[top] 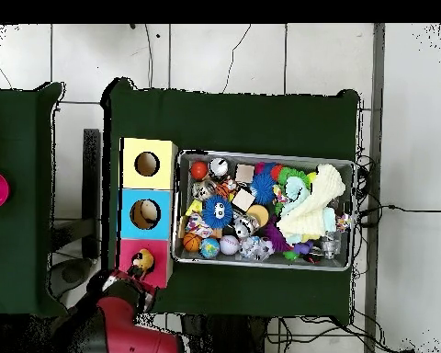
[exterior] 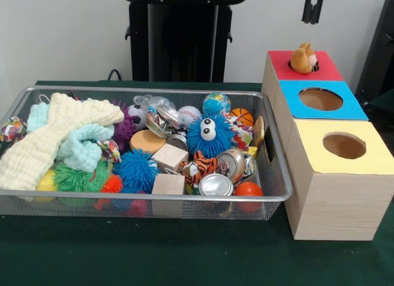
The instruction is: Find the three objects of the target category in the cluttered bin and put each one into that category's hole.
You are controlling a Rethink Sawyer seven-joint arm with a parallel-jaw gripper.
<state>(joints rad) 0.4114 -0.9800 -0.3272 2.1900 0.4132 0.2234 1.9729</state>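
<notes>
My gripper hangs high above the red box, its two dark fingers close together with nothing between them; whether they are fully shut I cannot tell. Straight below it, well apart from the fingertips, the tan toy sits in the hole of the red top, its body mostly above the rim and covering nearly all of the opening. From above, my arm reaches over the near end of the row of boxes, and the tan toy shows just beside the wrist on the red top. The tiger toy lies in the bin, toward its front right part, between a wooden cube and a silver can, just below the blue ball with eyes. It is far from my gripper, down and to the left in the front view. The pale yellow toy lies in the bin, toward its front left part. A cream cloth covers the bin's left end. The blue box and yellow box stand in line with the red one, beside the bin.
</notes>
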